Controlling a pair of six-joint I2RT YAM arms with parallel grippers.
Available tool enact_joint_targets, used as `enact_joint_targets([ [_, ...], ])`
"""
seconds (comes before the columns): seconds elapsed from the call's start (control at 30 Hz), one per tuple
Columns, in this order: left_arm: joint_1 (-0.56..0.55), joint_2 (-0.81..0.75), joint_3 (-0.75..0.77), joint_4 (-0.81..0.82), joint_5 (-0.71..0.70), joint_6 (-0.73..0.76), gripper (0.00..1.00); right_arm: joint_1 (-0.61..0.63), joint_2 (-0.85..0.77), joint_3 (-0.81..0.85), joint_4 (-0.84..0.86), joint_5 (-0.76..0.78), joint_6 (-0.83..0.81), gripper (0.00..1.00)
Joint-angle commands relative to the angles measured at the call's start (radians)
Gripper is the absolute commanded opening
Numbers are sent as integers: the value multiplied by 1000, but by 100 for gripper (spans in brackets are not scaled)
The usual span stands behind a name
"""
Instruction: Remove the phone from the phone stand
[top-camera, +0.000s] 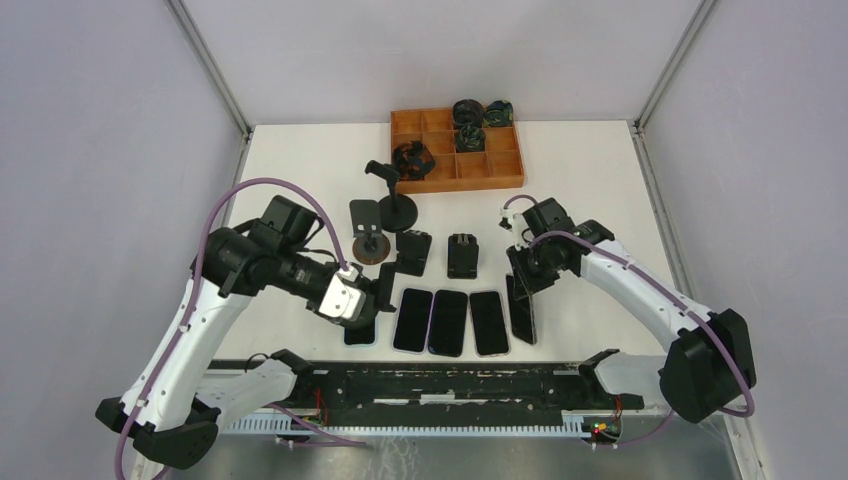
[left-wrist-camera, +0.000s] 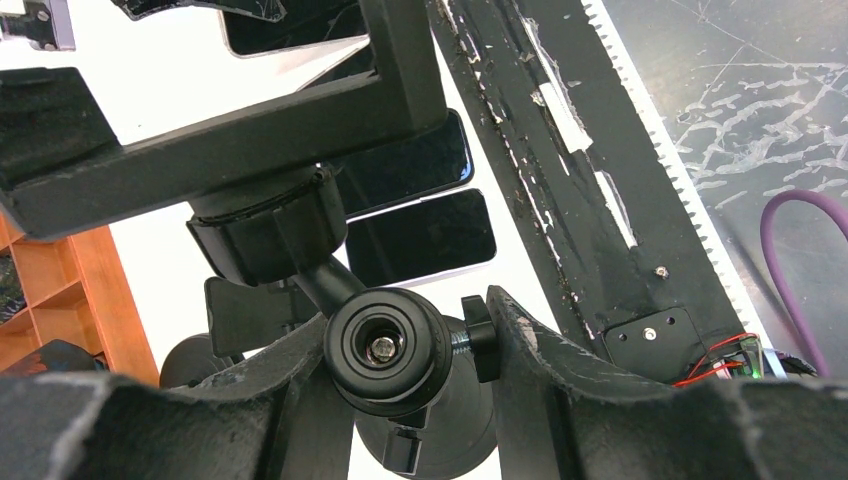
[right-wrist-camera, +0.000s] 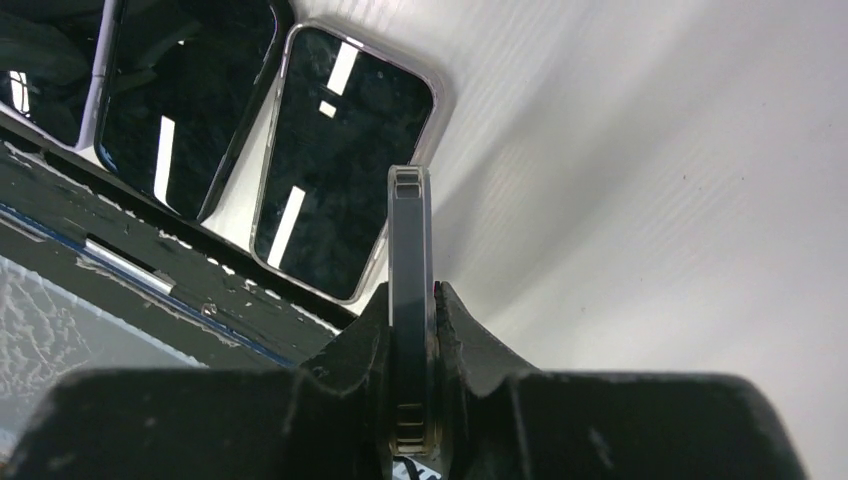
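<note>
My left gripper (top-camera: 372, 293) is shut on a black phone stand (top-camera: 411, 250), left of centre. In the left wrist view my fingers (left-wrist-camera: 530, 350) pinch its ball joint (left-wrist-camera: 385, 350) and side knob, and its empty cradle (left-wrist-camera: 230, 140) rises above. My right gripper (top-camera: 522, 280) is shut on a dark phone (top-camera: 523, 315), held on edge at the right end of the phone row. In the right wrist view the phone (right-wrist-camera: 410, 230) stands edge-on between the jaws of my right gripper (right-wrist-camera: 412, 300), just above the white table.
Several dark phones (top-camera: 449, 322) lie flat in a row near the table's front edge. Other black stands (top-camera: 462, 255) (top-camera: 369, 235) (top-camera: 395, 200) stand mid-table. An orange compartment tray (top-camera: 500, 175) sits at the back. A black rail (top-camera: 450, 385) runs along the front.
</note>
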Motion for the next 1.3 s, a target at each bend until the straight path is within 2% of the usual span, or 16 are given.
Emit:
enact_joint_targets([
  [0.0, -6, -10, 51, 30, 59, 67, 2, -7, 48, -29, 98, 16, -53, 0],
  [0.03, -6, -10, 51, 30, 60, 67, 2, -14, 58, -32, 114, 23, -56, 8],
  [0.07, -6, -10, 52, 30, 60, 66, 2, -23, 66, -32, 133, 40, -53, 28],
  [0.1, -6, -10, 52, 31, 60, 67, 2, -27, 68, -33, 150, 58, -53, 37],
  [0.23, -6, -12, 48, 36, 57, 66, 2, -32, 50, -39, 233, 145, -50, 56],
  [0.33, -6, -18, 45, 45, 53, 65, 2, -33, 42, -36, 247, 197, -36, 62],
  [0.53, -6, -20, 29, 53, 60, 64, 2, -34, -26, 17, 233, 283, 31, 63],
  [0.6, -6, -20, 24, 61, 69, 64, 2, -35, -81, 58, 253, 192, 62, 63],
  [0.67, -6, -20, 22, 73, 80, 57, 2, -32, -147, 73, 339, -14, 108, 64],
  [0.73, -6, -15, 20, 77, 86, 55, 2, -17, -208, 70, 509, -259, 199, 77],
  [0.8, -6, -10, 20, 76, 90, 54, 2, 34, -255, 87, 655, -360, 269, 89],
  [0.87, -6, -3, 19, 76, 100, 54, 2, 123, -280, 131, 758, -383, 276, 98],
  [1.17, -6, 11, 21, 57, 117, 47, 2, 368, -156, 232, 1034, -513, 326, 98],
  [1.27, -6, 7, 20, 54, 111, 47, 2, 419, -137, 232, 1071, -475, 340, 98],
])
